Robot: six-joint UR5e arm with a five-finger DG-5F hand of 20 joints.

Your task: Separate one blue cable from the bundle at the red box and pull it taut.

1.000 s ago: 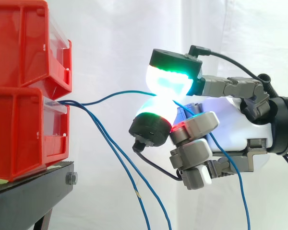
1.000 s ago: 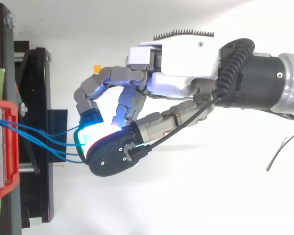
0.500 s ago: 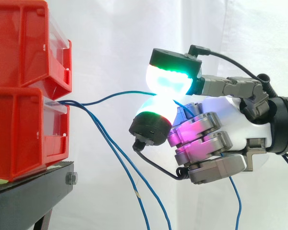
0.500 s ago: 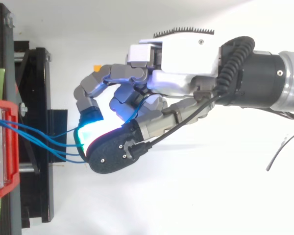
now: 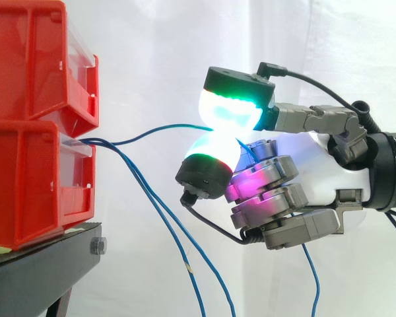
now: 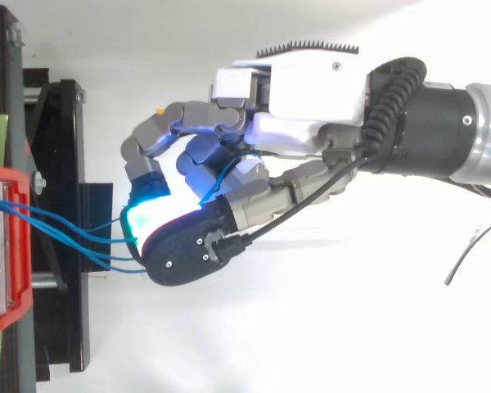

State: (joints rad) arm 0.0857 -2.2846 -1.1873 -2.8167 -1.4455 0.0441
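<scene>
Several thin blue cables come out of the lower red box (image 5: 33, 181) at the left. One blue cable (image 5: 152, 132) runs level from the box's front to my hand (image 5: 310, 178), pinched between two glowing fingertips (image 5: 228, 115) that meet above and below it. It still bows slightly upward along its length. The other fingers are curled toward the palm, glowing magenta, and the cable's free end loops past them and hangs down (image 5: 310, 277). Two other blue cables (image 5: 165, 224) droop from the box toward the floor. From above, the hand (image 6: 311, 90) reaches left toward the cables (image 6: 74, 233).
A second red box (image 5: 33, 59) is stacked on the lower one, both on a black stand (image 5: 46, 264). A white curtain hangs behind. In the top view the stand's black frame (image 6: 61, 246) lies at the left, with a loose black wire (image 6: 466, 254) at the right.
The lower fingers have curled in toward the palm, gathering the cable's hanging end. The pinch on the cable has held, and the hand has edged slightly left.
</scene>
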